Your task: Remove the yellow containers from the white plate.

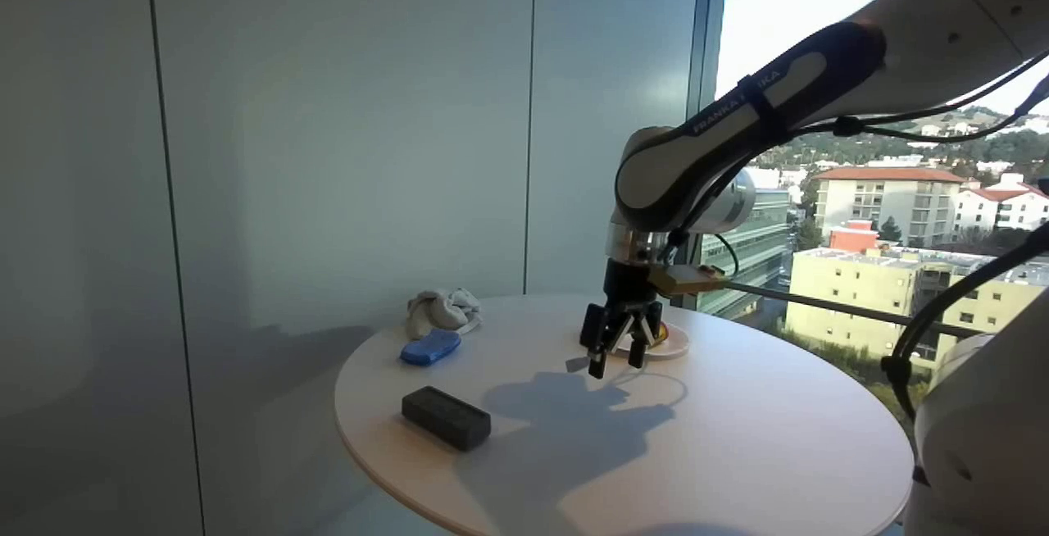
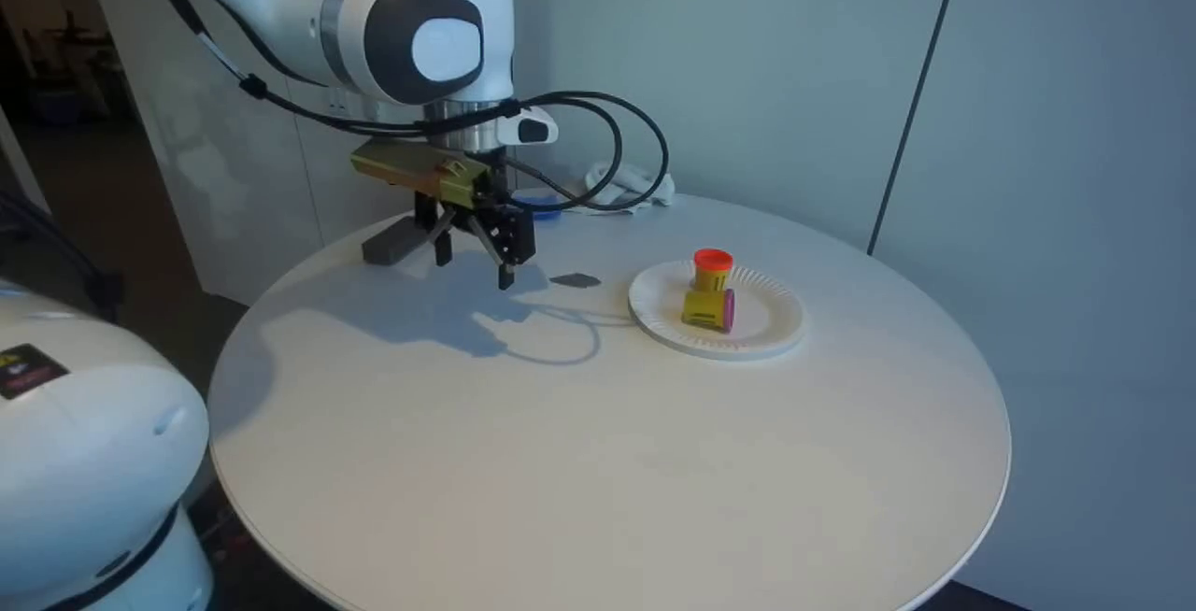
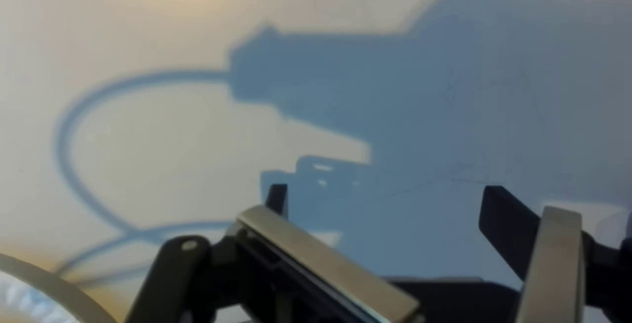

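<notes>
Two small yellow containers rest on the white plate (image 2: 771,312), seen whole in an exterior view. An upright container (image 2: 711,278) wears a red lid; in front of it a lying container (image 2: 703,308) turns its pink-purple end sideways. Elsewhere, in an exterior view, my gripper (image 1: 616,362) partly covers the plate (image 1: 674,345), and only a bit of yellow and red shows behind it. The gripper (image 2: 475,263) hangs above the table, well to the side of the plate, fingers apart. In the wrist view nothing lies between the fingertips of the gripper (image 3: 387,199); the plate's rim (image 3: 54,288) enters the lower left corner.
On the round table (image 2: 598,461) lie a black block (image 1: 447,418), a blue object (image 1: 430,347) and a crumpled pale cloth (image 1: 442,311). Cable loops (image 2: 645,139) stick out from the wrist. A small dark grey patch (image 2: 575,280) lies between gripper and plate; thing or shadow, I cannot tell.
</notes>
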Controlling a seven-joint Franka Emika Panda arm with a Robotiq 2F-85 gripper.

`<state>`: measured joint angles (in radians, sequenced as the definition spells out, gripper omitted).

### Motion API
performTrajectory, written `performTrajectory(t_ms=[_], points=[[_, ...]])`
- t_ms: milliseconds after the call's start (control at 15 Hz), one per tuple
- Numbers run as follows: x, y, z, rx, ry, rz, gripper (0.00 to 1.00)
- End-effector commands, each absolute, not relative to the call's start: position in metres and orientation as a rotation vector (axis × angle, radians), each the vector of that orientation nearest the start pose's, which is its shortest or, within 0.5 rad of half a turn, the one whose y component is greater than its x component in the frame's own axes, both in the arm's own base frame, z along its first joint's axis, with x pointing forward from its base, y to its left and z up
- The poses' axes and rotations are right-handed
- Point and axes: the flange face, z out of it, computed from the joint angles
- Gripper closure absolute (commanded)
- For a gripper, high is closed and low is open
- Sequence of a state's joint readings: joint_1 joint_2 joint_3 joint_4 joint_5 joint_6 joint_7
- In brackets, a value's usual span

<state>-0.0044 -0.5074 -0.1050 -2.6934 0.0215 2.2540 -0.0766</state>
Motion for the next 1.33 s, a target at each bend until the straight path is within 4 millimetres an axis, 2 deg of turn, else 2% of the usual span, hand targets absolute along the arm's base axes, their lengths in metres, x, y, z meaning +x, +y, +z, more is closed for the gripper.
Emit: performTrajectory(t_ms=[0, 267, 467, 533, 667, 800, 933, 1267], points=[[0.37, -0.056, 0.405, -3.188, 0.178, -0.125, 0.0], [0.346, -0.109, 0.438, -3.356, 0.393, -0.202, 0.0], [0.331, -0.153, 0.469, -3.448, 0.519, -0.334, 0.0], [0.329, -0.167, 0.478, -3.472, 0.528, -0.376, 0.0], [0.335, -0.189, 0.494, -3.495, 0.411, -0.526, 0.0], [0.354, -0.202, 0.502, -3.472, 0.296, -0.636, 0.0], [0.377, -0.208, 0.499, -3.451, 0.188, -0.662, 0.0], [0.435, -0.207, 0.47, -3.396, -0.056, -0.587, 0.0]])
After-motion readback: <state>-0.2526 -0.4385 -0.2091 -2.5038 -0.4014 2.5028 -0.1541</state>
